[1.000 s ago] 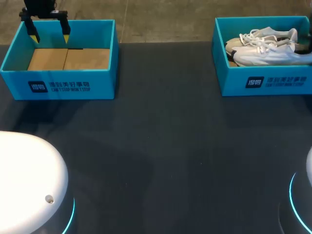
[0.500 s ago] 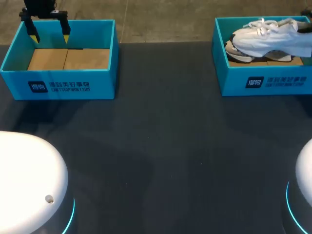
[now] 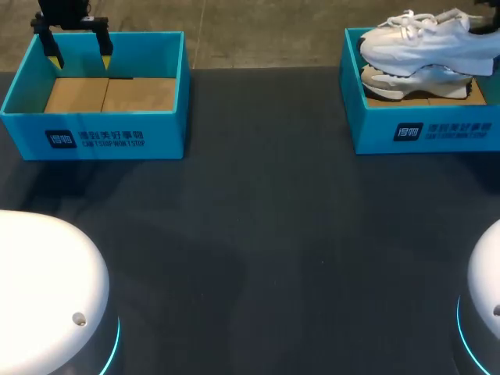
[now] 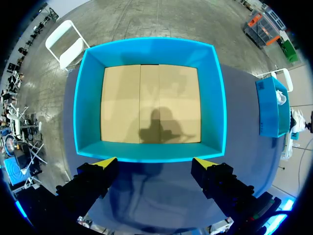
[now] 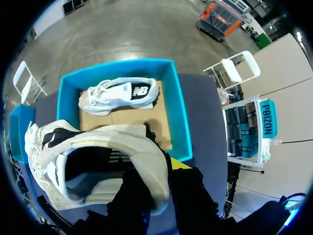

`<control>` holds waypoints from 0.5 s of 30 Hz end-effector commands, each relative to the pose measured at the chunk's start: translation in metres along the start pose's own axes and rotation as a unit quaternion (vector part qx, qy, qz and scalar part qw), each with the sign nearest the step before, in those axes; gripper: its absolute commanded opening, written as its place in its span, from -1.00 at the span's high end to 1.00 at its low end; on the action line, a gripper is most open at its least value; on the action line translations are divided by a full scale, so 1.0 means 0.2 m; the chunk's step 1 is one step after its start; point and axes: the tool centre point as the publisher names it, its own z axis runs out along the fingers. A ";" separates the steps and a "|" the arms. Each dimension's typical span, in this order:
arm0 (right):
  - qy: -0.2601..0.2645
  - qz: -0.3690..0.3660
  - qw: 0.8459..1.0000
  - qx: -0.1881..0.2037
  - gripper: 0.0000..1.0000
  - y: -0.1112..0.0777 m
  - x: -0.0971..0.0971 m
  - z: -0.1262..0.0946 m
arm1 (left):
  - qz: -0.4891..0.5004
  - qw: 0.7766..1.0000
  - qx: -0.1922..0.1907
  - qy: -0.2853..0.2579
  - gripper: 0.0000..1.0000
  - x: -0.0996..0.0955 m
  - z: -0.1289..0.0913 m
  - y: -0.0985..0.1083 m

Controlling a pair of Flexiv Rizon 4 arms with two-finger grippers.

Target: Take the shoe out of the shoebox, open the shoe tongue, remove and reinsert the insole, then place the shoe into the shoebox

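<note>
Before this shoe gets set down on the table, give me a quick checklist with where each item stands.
1. Grip: right gripper shut on the lifted shoe at its heel: ok.
2. Lift: sole clear of the right shoebox rim: ok.
3. The second shoe lies inside that box: ok.
4. The left gripper is open, over the empty shoebox, out of the way: ok.
5. The table between the boxes is bare: ok.

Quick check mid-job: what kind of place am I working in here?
Likely a shoe-packing test bench, not a shop: a dark table with an empty blue shoebox and a second shoebox holding a white sneaker, while my right hand holds the other sneaker above it.
</note>
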 end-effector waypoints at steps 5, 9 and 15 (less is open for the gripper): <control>-0.009 0.005 1.000 -0.009 1.00 -0.27 0.22 -0.11 | 0.000 1.000 -0.001 0.000 -1.00 0.00 0.00 0.00; -0.013 0.010 1.000 -0.018 1.00 -0.41 0.37 -0.15 | 0.000 1.000 -0.001 0.000 -1.00 0.00 0.00 0.00; -0.017 0.017 1.000 -0.019 1.00 -0.60 0.55 -0.21 | 0.000 1.000 -0.001 0.000 -1.00 0.00 0.00 0.00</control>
